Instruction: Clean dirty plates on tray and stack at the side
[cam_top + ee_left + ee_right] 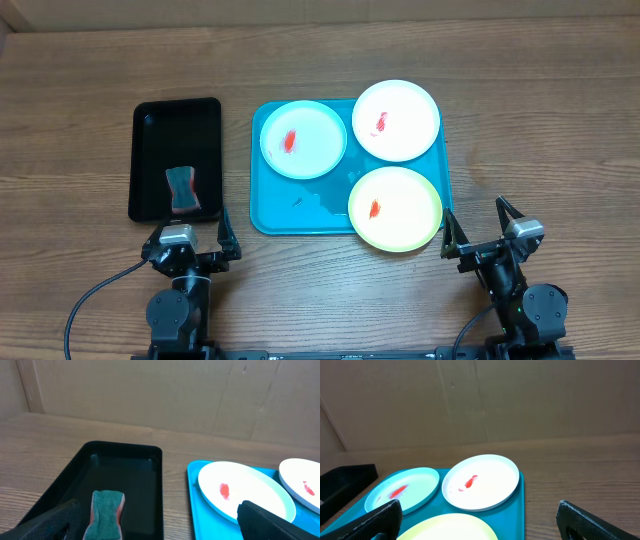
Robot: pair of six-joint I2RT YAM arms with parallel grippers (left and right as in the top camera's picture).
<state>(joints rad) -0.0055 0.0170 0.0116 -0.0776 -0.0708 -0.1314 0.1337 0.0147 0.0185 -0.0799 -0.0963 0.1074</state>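
Note:
Three plates lie on the turquoise tray [283,205], each with a red smear: a pale blue plate [303,139] at its left, a white plate [396,120] at the back right, a yellow-green plate [395,208] at the front right. My left gripper [196,243] stands open near the table's front edge, just in front of the black tray. The right gripper [482,230] is open too, to the right of the yellow-green plate. Nothing sits between either pair of fingers. The left wrist view shows the blue plate [245,491]; the right wrist view shows the white plate [481,481].
A black tray [176,158] left of the turquoise one holds a green-topped sponge [182,190], seen close in the left wrist view as the sponge [106,512]. A cardboard wall [520,400] rises behind the table. Bare wood lies right of the tray.

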